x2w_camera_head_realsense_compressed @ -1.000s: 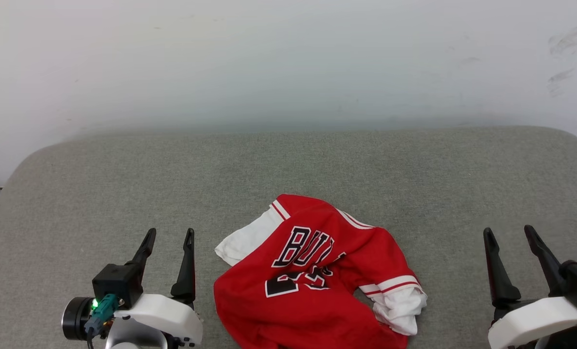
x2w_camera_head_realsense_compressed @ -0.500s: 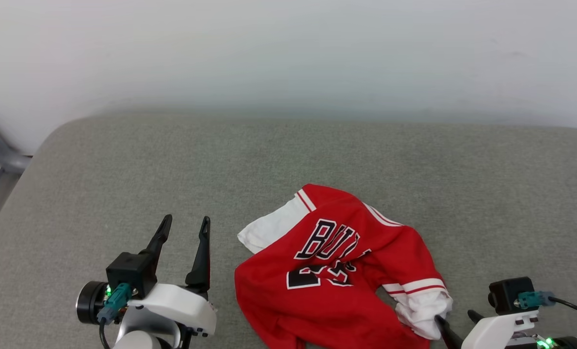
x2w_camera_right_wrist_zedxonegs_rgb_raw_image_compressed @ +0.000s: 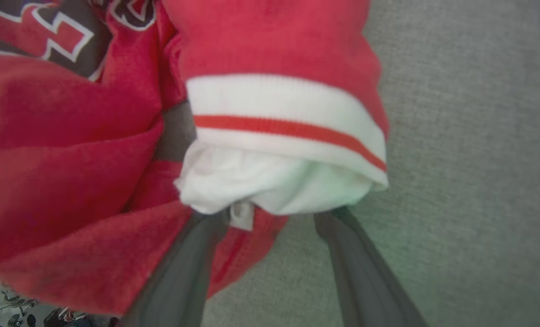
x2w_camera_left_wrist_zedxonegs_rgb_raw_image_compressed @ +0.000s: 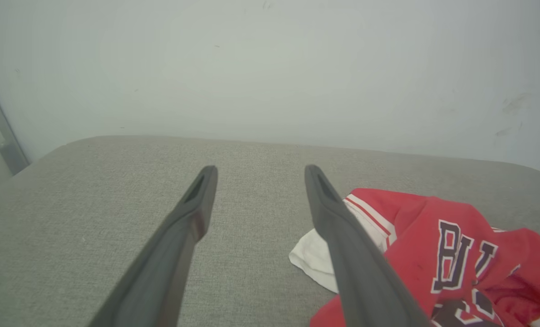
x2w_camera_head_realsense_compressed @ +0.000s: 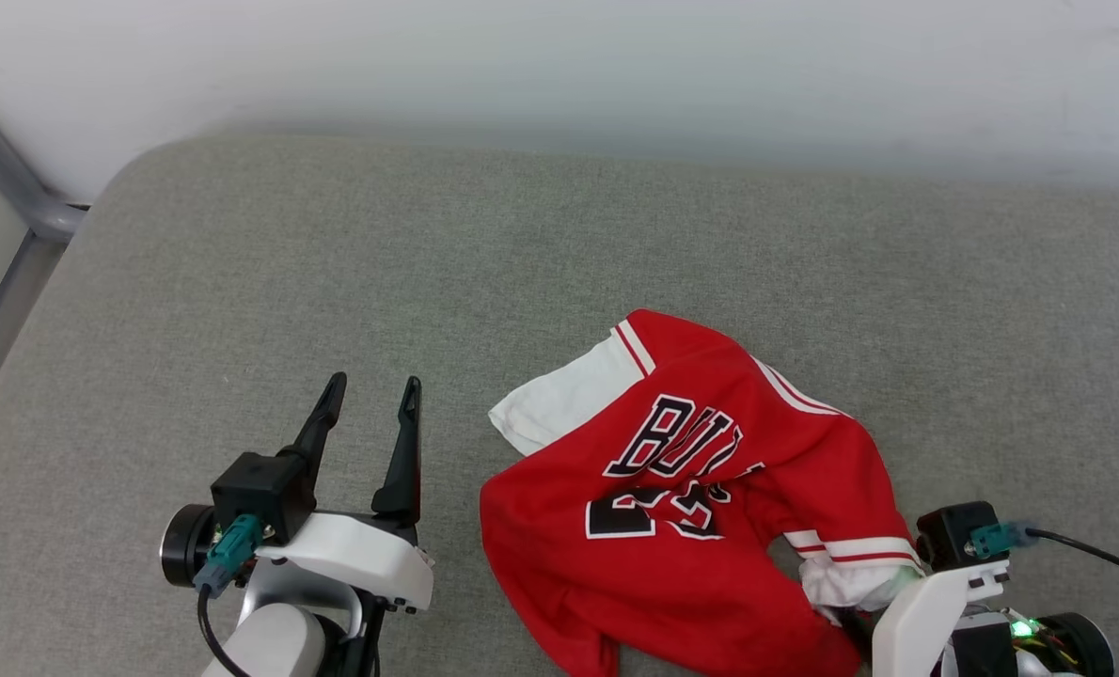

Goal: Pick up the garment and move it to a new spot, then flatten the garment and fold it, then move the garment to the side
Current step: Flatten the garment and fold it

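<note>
garment: (x2w_camera_head_realsense_compressed: 701, 489) crumpled, lettering up, on the grey padded surface (x2w_camera_head_realsense_compressed: 334, 263), near edge, right of centre.
head, change: right gripper (x2w_camera_head_realsense_compressed: 858, 624) stood fingers-up, well clear of the shirt a second ago. Now it's turned in at the bunched sleeve (x2w_camera_head_realsense_compressed: 846, 583), fingertips hidden behind cloth. The whole frame slid, which is camera motion; heap shape is the same.
head, left side: left gripper (x2w_camera_head_realsense_compressed: 374, 383) sits beside the shirt, not touching, fingers fully apart, empty.
meaning: a pick looks about to start; nothing lifted yet.
left wrist: own fingers wide over bare surface. The flat sleeve (x2w_camera_left_wrist_zedxonegs_rgb_raw_image_compressed: 313, 259) lies just right of them, and the gap is less clear here than from the head.
right wrist: shows what the head view hides. Fingers are spread wide either side of the bunched sleeve (x2w_camera_right_wrist_zedxonegs_rgb_raw_image_compressed: 270, 181), below the striped cuff (x2w_camera_right_wrist_zedxonegs_rgb_raw_image_compressed: 288, 122). Tips meet cloth, no pinch visible.
</note>
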Tool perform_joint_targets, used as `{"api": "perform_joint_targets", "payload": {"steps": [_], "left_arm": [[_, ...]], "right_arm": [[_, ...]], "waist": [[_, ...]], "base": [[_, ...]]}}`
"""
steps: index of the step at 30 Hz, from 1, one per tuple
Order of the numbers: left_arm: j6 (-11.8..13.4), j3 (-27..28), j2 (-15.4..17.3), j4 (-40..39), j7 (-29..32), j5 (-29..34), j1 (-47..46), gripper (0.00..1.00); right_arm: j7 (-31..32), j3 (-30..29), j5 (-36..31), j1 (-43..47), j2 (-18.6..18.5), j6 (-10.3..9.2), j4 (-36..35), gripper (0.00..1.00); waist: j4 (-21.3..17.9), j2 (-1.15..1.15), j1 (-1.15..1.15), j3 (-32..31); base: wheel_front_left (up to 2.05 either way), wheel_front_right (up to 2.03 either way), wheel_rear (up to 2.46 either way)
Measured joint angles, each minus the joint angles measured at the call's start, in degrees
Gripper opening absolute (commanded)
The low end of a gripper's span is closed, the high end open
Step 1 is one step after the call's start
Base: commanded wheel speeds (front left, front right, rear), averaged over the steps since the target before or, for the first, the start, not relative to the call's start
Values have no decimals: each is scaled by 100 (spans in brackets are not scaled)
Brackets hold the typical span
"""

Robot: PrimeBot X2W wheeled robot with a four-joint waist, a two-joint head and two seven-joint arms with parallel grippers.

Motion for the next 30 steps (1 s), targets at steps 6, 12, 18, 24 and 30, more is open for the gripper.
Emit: {"api": "perform_joint_targets", "payload": {"steps": [6,12,18,24,30], "left_arm": [[-57,62,-57,101,-12,9,-24,100],[-74,136,-81,136,-15,45,-24,100],[-77,203,-93,105,-22,90,-76,100],[-124,218,-155,130,-24,91,-171,100],[-123,348,-166,146,-24,105,-192,100]], "right_arm": [[-287,-190,-68,-176,-77,0,-113,0],[-533,-677,-293,-532,-363,0,-382,0],[-677,-1254,-411,-1115,-617,1,-145,0],[-1087,-1678,-334,-1354,-747,1,1029,0],[-1784,-1796,-250,-1545,-689,1,1906,100]], "waist": [[-42,0,0,68],[-231,0,0,39],[-379,0,0,170],[-431,0,0,396],[-445,0,0,529]], "base": [[0,0,0],[0,0,0],[0,0,0],[0,0,0],[0,0,0]]}}
